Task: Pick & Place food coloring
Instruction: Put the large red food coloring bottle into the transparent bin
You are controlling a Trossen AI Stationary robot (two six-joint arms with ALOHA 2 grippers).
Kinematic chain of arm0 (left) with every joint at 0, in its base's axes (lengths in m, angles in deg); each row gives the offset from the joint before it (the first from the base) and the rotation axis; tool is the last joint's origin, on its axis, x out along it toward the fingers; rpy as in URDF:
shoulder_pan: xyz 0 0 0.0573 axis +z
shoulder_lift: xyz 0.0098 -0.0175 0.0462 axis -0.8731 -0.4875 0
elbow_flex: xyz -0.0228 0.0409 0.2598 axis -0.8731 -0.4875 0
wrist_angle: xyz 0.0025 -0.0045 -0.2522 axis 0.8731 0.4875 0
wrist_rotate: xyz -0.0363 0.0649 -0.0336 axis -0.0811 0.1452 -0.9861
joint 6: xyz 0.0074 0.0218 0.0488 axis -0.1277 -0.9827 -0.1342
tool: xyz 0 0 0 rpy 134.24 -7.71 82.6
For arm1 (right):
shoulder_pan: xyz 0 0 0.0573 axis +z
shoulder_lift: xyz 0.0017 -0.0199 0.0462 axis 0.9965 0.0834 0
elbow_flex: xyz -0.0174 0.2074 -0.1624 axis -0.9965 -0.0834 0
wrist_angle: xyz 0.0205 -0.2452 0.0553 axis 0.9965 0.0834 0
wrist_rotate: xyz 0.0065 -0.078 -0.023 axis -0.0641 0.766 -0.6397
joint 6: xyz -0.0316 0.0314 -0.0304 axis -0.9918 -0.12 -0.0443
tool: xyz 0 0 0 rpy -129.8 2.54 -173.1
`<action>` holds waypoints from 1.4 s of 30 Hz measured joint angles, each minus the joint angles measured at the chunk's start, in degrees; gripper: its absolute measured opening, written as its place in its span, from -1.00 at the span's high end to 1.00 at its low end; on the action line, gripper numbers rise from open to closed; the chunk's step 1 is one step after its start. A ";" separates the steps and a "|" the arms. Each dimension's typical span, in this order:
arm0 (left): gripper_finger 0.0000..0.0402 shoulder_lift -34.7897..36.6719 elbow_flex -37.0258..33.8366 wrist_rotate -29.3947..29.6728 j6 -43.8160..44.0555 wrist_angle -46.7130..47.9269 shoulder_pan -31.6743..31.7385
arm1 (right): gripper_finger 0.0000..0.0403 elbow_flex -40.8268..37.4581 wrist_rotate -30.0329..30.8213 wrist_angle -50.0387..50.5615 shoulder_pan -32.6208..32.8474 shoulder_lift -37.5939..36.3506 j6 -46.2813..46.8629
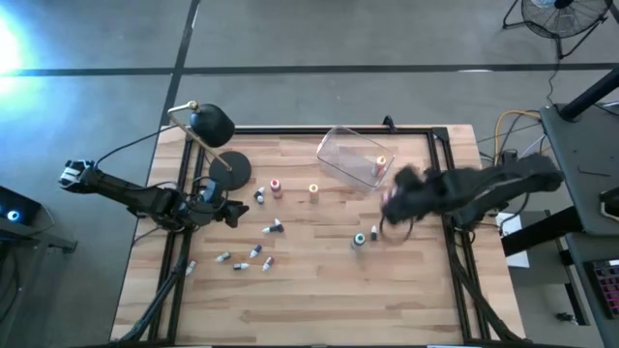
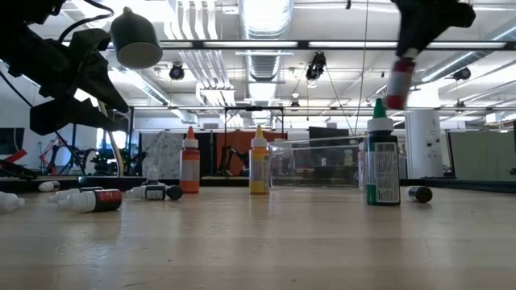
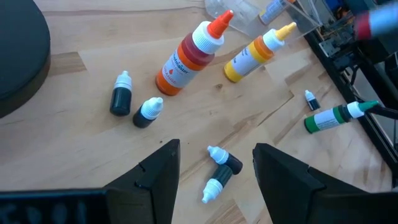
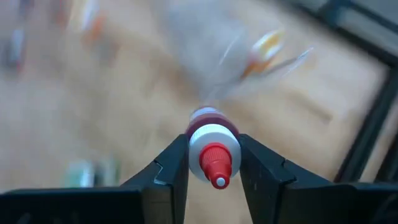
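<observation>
Held bottle: a red-capped food coloring bottle [image 4: 213,154], clamped between the fingers of the right tool [image 4: 213,163], lifted clear of the worktop [image 1: 319,290]; in the low view it hangs in the air, blurred, above and just beside the green bottle.
Green bottle: upright food coloring with a green cap [image 2: 382,165], standing on the worktop near the right tool.
Orange bottle: upright, red-orange cap [image 2: 189,165], mid-worktop.
Yellow bottle: upright, yellow cap [image 2: 259,163], just beside the orange one but apart from it.
Loose small bottles: dark-bodied, white-capped droppers [image 3: 221,171] lying on their sides in front of the left tool; others are scattered over the left half of the worktop.
Clear tub: a transparent plastic tub [image 1: 353,157] at the far edge of the worktop, one small bottle showing inside it.
Right tool: closed tight on the red-capped bottle, above the worktop's right side, near the tub.
Left tool: fingers [image 3: 155,177] spread apart and holding nothing; left tool [image 1: 229,211] at the worktop's left side, above the loose droppers.
Lamp: black desk lamp [image 1: 212,126] at the far left corner, its round base beside the left arm.
</observation>
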 joint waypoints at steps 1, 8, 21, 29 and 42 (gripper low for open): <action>0.12 0.00 0.00 0.00 0.00 0.00 0.01 | 0.49 -0.01 2.38 -0.27 -2.13 -1.43 1.04; 0.12 0.00 0.00 0.30 0.04 -0.02 -0.01 | 0.49 -0.94 3.17 -9.91 -15.58 -0.39 -10.98; 0.12 0.00 0.00 0.66 0.24 -0.04 0.01 | 0.49 -2.22 -9.07 -19.41 -25.54 14.37 -23.59; 0.12 0.00 0.00 0.63 0.17 -0.04 0.01 | 0.44 -3.94 -12.39 -19.16 -25.57 19.15 -23.80; 0.12 0.00 0.00 0.63 0.11 0.01 0.00 | 0.40 -9.69 -14.65 -20.79 -25.86 18.25 -18.30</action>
